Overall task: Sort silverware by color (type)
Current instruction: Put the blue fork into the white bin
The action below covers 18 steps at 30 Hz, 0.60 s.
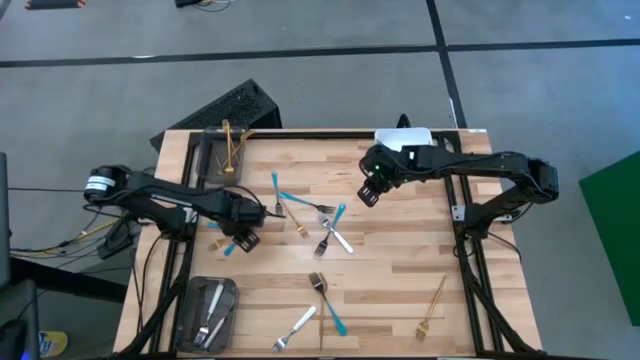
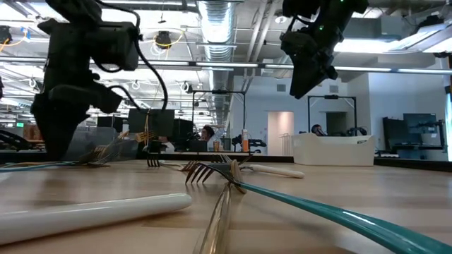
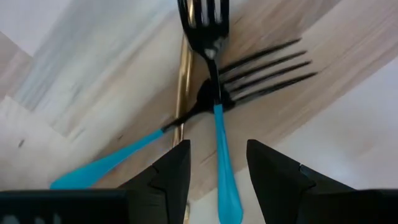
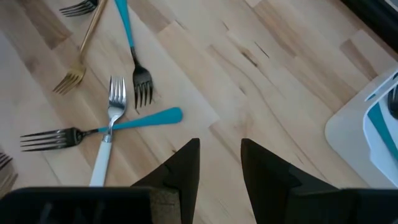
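Observation:
My left gripper [image 3: 217, 177] [image 1: 244, 236] is low over the table's left side, open. Its fingers stand on either side of the handle of a blue-handled fork [image 3: 221, 163]. That fork crosses a second blue-handled fork [image 3: 118, 158], and both lie over a gold utensil [image 3: 182, 81]. My right gripper [image 4: 219, 163] [image 1: 368, 192] hangs open above the table's far middle and holds nothing. Below and ahead of it, a white-handled fork [image 4: 107, 140] crosses a blue-handled fork [image 4: 143, 119]. Another blue fork [image 4: 129, 37] and a gold fork [image 4: 81, 59] lie beside them.
A white bin [image 1: 405, 138] at the far edge holds something blue [image 4: 379, 121]. The far-left dark tray [image 1: 212, 160] holds gold pieces [image 1: 228, 145]. The near-left dark tray [image 1: 225, 318] holds silver ones [image 1: 210, 310]. More forks [image 1: 318, 285] and a gold fork [image 1: 432, 308] lie near the front edge.

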Each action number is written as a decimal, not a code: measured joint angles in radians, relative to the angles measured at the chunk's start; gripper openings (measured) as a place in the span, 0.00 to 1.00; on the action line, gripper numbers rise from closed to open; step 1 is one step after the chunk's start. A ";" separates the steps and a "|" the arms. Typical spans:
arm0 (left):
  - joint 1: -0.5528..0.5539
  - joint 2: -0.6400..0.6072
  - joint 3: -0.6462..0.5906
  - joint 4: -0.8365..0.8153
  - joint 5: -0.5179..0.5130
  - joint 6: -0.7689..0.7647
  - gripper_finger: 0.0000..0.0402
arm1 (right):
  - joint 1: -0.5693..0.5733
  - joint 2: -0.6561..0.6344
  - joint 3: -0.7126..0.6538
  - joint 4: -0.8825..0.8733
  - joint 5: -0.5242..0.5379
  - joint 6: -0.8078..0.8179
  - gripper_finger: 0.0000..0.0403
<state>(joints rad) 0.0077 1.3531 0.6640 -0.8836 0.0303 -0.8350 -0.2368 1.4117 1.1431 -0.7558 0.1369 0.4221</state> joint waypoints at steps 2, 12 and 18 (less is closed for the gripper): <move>-0.001 0.030 0.000 0.003 0.000 0.000 0.36 | 0.007 0.000 0.000 0.000 0.003 0.000 0.35; 0.001 0.109 0.005 0.044 0.034 0.023 0.23 | 0.042 0.000 0.000 0.000 0.004 0.016 0.35; 0.001 0.084 0.000 0.050 0.053 0.044 0.03 | 0.056 0.000 0.000 0.002 0.003 0.024 0.35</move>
<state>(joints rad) 0.0086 1.4366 0.6639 -0.8341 0.0831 -0.7906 -0.1810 1.4117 1.1431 -0.7535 0.1402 0.4458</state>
